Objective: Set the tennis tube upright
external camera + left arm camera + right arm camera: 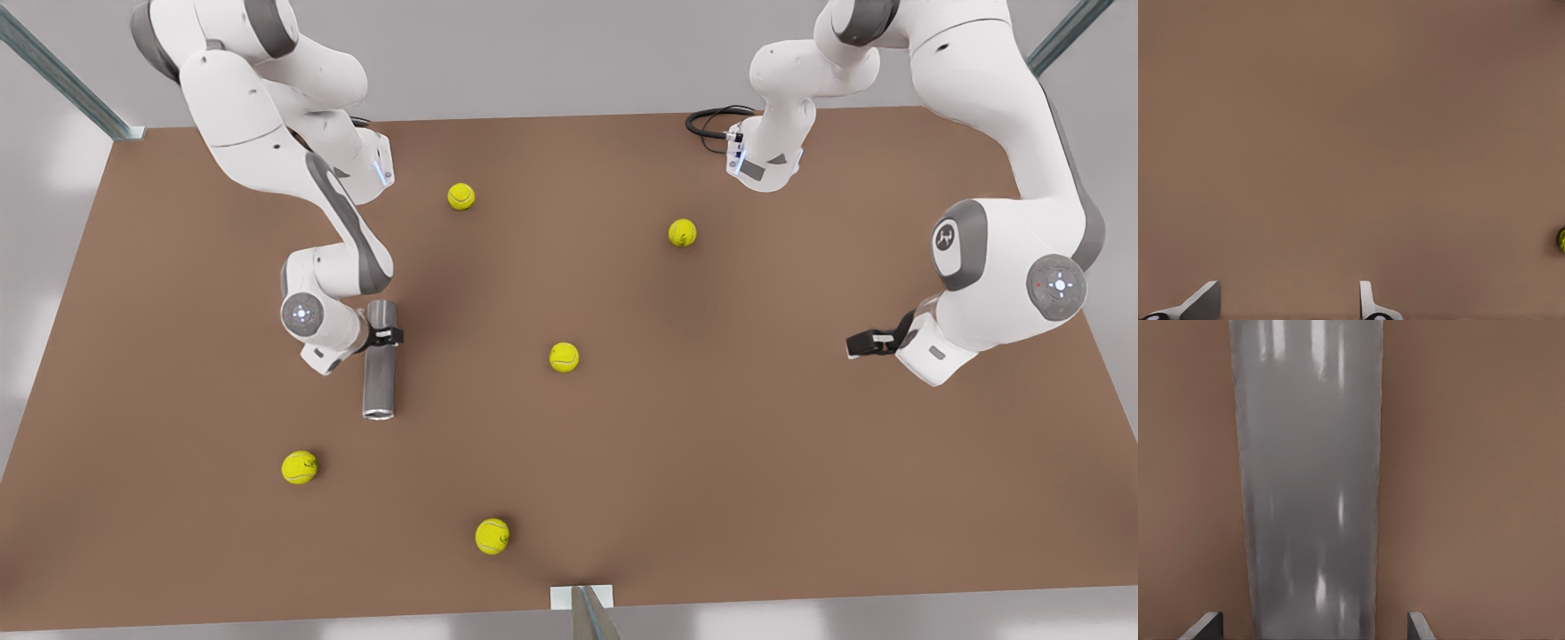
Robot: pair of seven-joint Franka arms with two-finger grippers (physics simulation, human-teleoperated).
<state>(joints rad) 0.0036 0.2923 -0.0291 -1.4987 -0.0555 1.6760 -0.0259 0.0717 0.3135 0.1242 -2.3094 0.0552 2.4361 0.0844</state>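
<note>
The tennis tube (379, 373) is a grey metallic cylinder lying flat on the brown table (711, 462) at the front view's left, its lighter-rimmed end toward the near edge. My right gripper (384, 336) sits low over the tube's upper half. In the right wrist view the tennis tube (1311, 487) runs between the right gripper (1313, 623), whose fingers (1205, 625) stand open on either side with a small gap to the tube. My left gripper (867, 342) waits at the front view's right, and the left gripper (1288, 303) is open over bare table.
Several yellow tennis balls lie scattered: one (564, 356) mid-table, one (300, 467) near the tube's rimmed end, one (492, 536) by the near edge, and two further back (460, 196) (682, 233). A ball (1561, 239) shows at the left wrist view's edge. A black cable (711, 120) lies at the far edge.
</note>
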